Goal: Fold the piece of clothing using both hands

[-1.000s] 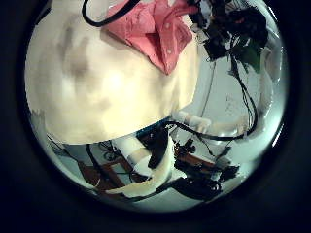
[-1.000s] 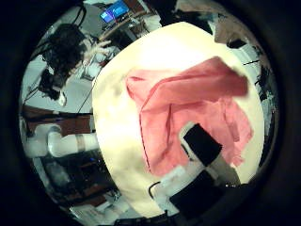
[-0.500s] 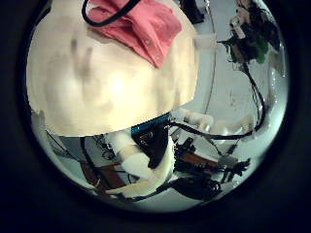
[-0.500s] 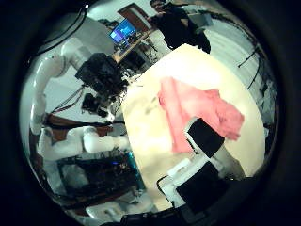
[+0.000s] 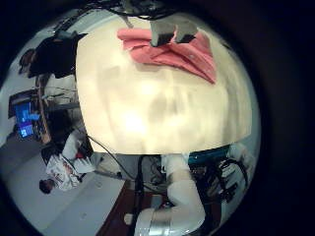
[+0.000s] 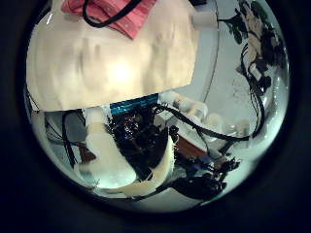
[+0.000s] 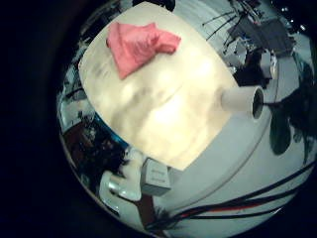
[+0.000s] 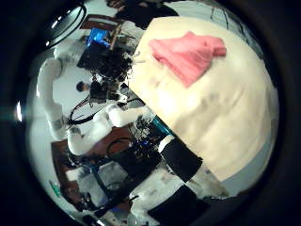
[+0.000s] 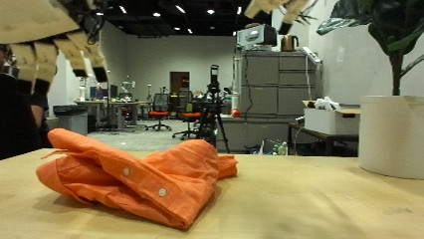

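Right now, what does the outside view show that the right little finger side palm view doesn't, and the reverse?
Only the outside view shows both robot hands raised above the table: the left robot hand and the right robot hand, neither touching the garment. It also shows buttons along the garment's edge. Only the right little finger side palm view shows the whole table top from above, with the garment near one end and the rest bare. Both show the orange garment lying bunched on the table, and the white pot at its edge.
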`<state>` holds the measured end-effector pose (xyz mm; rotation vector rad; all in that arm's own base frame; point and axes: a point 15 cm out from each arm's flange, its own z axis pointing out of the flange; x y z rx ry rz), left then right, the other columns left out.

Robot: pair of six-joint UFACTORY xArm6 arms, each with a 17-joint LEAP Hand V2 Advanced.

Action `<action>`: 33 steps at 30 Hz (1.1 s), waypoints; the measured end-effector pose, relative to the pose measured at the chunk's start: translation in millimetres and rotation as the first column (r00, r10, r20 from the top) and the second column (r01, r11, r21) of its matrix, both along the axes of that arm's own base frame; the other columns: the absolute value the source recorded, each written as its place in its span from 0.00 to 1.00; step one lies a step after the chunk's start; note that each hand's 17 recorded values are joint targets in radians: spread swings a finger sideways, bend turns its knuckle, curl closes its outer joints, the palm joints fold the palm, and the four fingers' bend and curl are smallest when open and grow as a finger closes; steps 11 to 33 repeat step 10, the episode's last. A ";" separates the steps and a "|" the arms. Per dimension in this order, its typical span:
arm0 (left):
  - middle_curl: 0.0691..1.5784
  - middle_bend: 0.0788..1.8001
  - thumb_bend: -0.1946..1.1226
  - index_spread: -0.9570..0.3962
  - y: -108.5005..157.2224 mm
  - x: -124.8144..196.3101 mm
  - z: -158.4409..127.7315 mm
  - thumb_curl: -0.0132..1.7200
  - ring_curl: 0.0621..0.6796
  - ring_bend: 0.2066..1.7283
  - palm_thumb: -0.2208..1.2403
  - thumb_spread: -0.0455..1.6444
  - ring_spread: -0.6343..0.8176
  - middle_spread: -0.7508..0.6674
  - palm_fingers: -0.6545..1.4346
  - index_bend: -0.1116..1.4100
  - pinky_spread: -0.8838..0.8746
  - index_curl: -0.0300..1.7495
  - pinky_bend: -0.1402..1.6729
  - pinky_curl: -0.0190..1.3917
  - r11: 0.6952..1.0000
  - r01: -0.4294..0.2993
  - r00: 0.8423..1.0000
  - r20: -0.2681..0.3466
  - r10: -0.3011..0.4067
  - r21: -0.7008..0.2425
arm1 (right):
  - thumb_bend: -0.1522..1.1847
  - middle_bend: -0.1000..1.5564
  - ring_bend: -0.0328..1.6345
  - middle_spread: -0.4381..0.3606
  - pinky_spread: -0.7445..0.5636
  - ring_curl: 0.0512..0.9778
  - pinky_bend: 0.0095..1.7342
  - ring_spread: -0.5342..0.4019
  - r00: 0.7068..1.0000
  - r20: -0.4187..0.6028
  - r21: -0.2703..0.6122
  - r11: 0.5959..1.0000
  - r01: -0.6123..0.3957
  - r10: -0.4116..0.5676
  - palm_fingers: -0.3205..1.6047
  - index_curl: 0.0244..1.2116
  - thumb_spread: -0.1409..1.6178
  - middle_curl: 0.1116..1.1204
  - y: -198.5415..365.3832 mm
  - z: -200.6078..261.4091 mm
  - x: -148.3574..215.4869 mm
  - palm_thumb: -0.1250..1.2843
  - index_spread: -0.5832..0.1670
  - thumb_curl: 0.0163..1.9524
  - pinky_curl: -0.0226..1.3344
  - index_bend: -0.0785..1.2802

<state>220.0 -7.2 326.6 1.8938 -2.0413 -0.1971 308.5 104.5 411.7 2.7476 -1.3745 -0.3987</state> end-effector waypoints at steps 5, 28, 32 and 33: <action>0.15 0.07 0.13 0.77 3.0 -7.5 -1.6 0.17 0.27 0.11 0.28 0.65 0.82 0.76 0.33 0.18 0.79 0.18 0.21 0.24 1.000 0.001 0.999 -0.032 -0.001 -0.005 | 0.10 0.19 0.18 0.64 0.87 0.17 0.16 0.82 0.999 -0.039 -0.132 0.991 0.028 -0.034 0.19 0.27 0.80 0.21 -51.8 -36.0 -27.5 0.44 0.26 0.15 0.27 0.19; 0.15 0.07 0.13 0.78 14.1 -14.6 1.5 0.17 0.27 0.11 0.29 0.65 0.82 0.77 0.32 0.18 0.79 0.18 0.21 0.24 1.000 0.017 0.999 -0.045 -0.016 0.015 | 0.10 0.18 0.16 0.65 0.87 0.17 0.15 0.82 1.000 -0.006 -0.144 0.989 0.024 -0.025 0.20 0.26 0.81 0.21 -62.6 -35.0 -27.7 0.42 0.27 0.14 0.26 0.19; 0.15 0.07 0.13 0.78 14.1 -14.6 1.5 0.17 0.27 0.11 0.29 0.65 0.82 0.77 0.32 0.18 0.79 0.18 0.21 0.24 1.000 0.017 0.999 -0.045 -0.016 0.015 | 0.10 0.18 0.16 0.65 0.87 0.17 0.15 0.82 1.000 -0.006 -0.144 0.989 0.024 -0.025 0.20 0.26 0.81 0.21 -62.6 -35.0 -27.7 0.42 0.27 0.14 0.26 0.19; 0.15 0.07 0.13 0.78 14.1 -14.6 1.5 0.17 0.27 0.11 0.29 0.65 0.82 0.77 0.32 0.18 0.79 0.18 0.21 0.24 1.000 0.017 0.999 -0.045 -0.016 0.015 | 0.10 0.18 0.16 0.65 0.87 0.17 0.15 0.82 1.000 -0.006 -0.144 0.989 0.024 -0.025 0.20 0.26 0.81 0.21 -62.6 -35.0 -27.7 0.42 0.27 0.14 0.26 0.19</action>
